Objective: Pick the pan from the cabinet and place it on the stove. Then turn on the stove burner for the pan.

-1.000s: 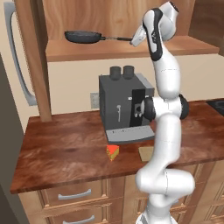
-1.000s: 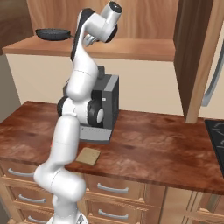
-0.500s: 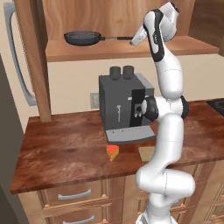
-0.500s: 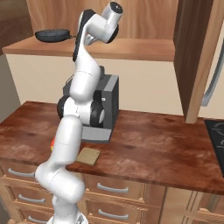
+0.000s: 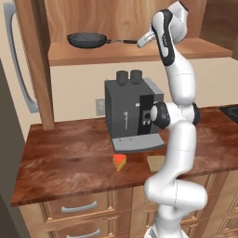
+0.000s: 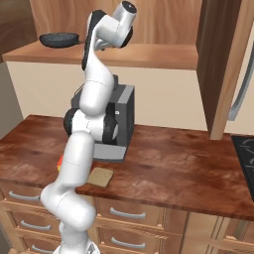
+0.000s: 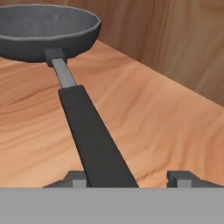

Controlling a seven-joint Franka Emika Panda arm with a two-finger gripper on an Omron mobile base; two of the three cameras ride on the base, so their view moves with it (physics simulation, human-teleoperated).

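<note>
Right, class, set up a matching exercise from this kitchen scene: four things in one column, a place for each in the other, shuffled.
Things:
1. pan
2. coffee machine
3. cheese wedge
4. stove

Places:
A. on the counter, in front of the machine
B. at the counter's far right end
C. on the cabinet shelf
D. on the counter, against the wall under the shelf

Pairs: 1-C, 2-D, 3-A, 4-B

coffee machine, cheese wedge, counter
</note>
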